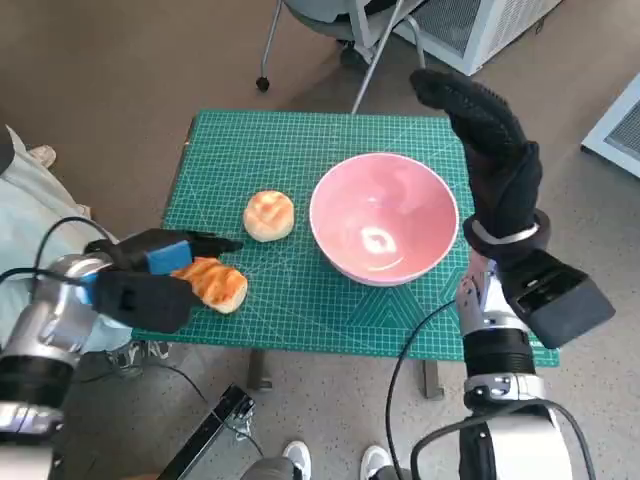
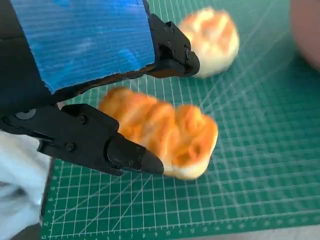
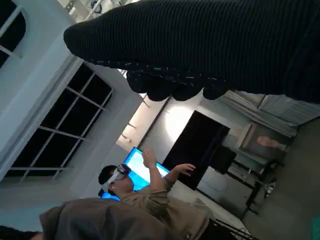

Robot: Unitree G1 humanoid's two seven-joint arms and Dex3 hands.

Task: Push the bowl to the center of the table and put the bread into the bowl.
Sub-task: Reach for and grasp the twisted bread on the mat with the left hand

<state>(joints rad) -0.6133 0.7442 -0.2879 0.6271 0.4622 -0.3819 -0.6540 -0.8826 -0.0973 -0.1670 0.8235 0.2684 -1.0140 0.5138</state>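
Left hand [image 1: 150,280] straddling the long bread [image 1: 213,284] near the table's [image 1: 290,140] front-left edge, fingers [image 2: 127,155] either side, seemingly not clamped. Round bun [image 1: 269,215] just beyond. Pink bowl [image 1: 384,217] right of centre. Right hand [image 1: 490,150] raised, empty, fingers together (upright beside the bowl).

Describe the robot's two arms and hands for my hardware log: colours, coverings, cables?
The left hand is black hard plastic with blue tape across its back, on a silver-grey forearm trailing black cables. The right hand wears a black knitted glove with a pale wrist band, above a black box and a pale, black-ringed forearm with a cable.
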